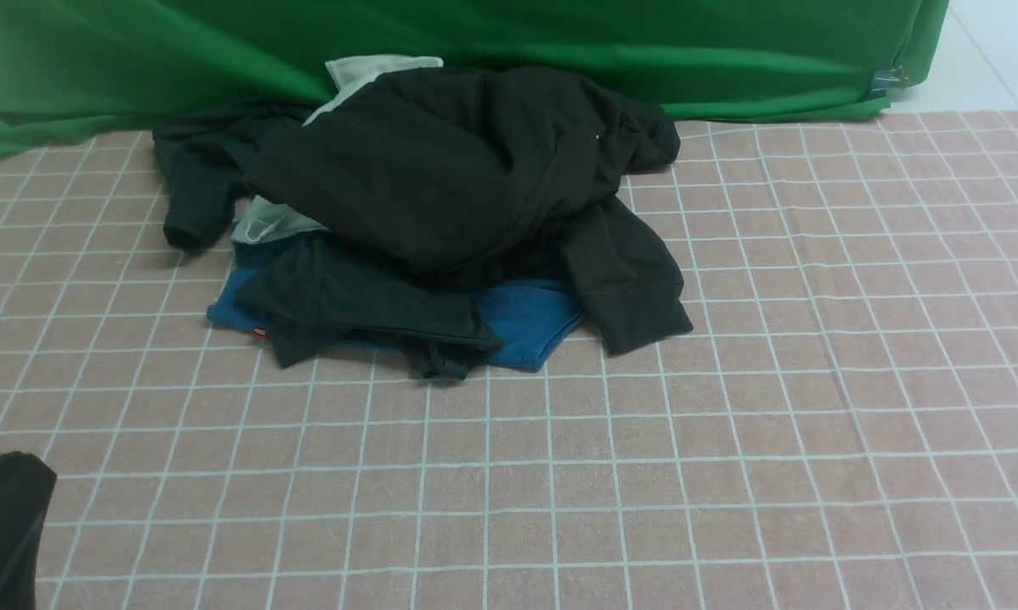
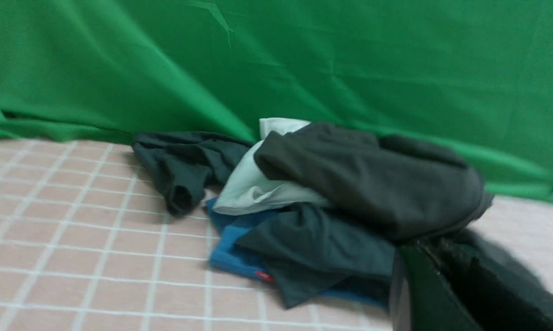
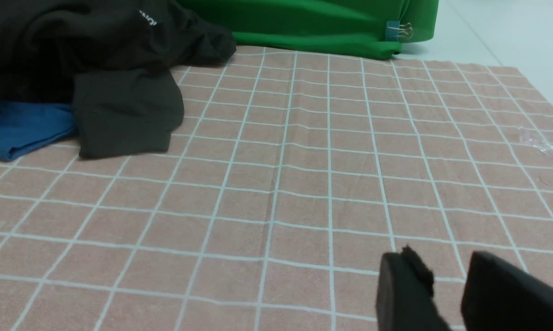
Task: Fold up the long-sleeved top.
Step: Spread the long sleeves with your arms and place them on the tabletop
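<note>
Front view: pink grid-lined cloth (image 1: 729, 424) is work surface; green backdrop (image 1: 560, 34) behind, pale floor (image 1: 1000, 51) far right. Long-sleeved top (image 1: 441, 161) heaped atop clothes pile, far centre, against backdrop. Blue garment (image 1: 526, 326) and white shirt (image 1: 373, 68) mostly buried. Left gripper (image 2: 430, 276) clenched, empty, blurred. Right gripper (image 3: 442, 280) parted, empty, cut off by frame edge.
</note>
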You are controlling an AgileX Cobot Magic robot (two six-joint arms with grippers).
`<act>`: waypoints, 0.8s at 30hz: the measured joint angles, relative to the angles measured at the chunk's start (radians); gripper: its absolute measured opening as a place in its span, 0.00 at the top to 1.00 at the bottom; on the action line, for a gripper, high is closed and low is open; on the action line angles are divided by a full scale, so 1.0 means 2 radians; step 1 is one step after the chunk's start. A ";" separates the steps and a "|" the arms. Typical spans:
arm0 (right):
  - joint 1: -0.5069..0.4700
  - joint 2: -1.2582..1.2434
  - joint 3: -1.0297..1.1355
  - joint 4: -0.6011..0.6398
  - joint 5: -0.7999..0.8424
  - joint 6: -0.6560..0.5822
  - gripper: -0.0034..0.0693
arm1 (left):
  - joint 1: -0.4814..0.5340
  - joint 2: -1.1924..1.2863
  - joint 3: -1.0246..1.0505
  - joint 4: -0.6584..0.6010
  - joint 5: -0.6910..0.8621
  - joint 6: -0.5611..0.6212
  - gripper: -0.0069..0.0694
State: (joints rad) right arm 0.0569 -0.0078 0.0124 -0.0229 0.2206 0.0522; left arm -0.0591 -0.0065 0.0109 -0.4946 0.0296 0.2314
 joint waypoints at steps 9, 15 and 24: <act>0.000 0.000 0.000 0.000 0.000 0.000 0.62 | 0.000 0.000 0.000 -0.017 -0.005 0.000 0.90; 0.000 0.000 0.000 0.000 0.000 0.000 0.62 | 0.000 0.000 0.000 -0.016 -0.012 0.000 0.90; 0.000 0.000 0.000 0.000 0.000 0.000 0.62 | 0.000 0.000 -0.041 -0.038 0.018 -0.036 0.90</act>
State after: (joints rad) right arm 0.0569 -0.0078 0.0124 -0.0229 0.2206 0.0522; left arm -0.0591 -0.0065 -0.0719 -0.5707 0.0654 0.1597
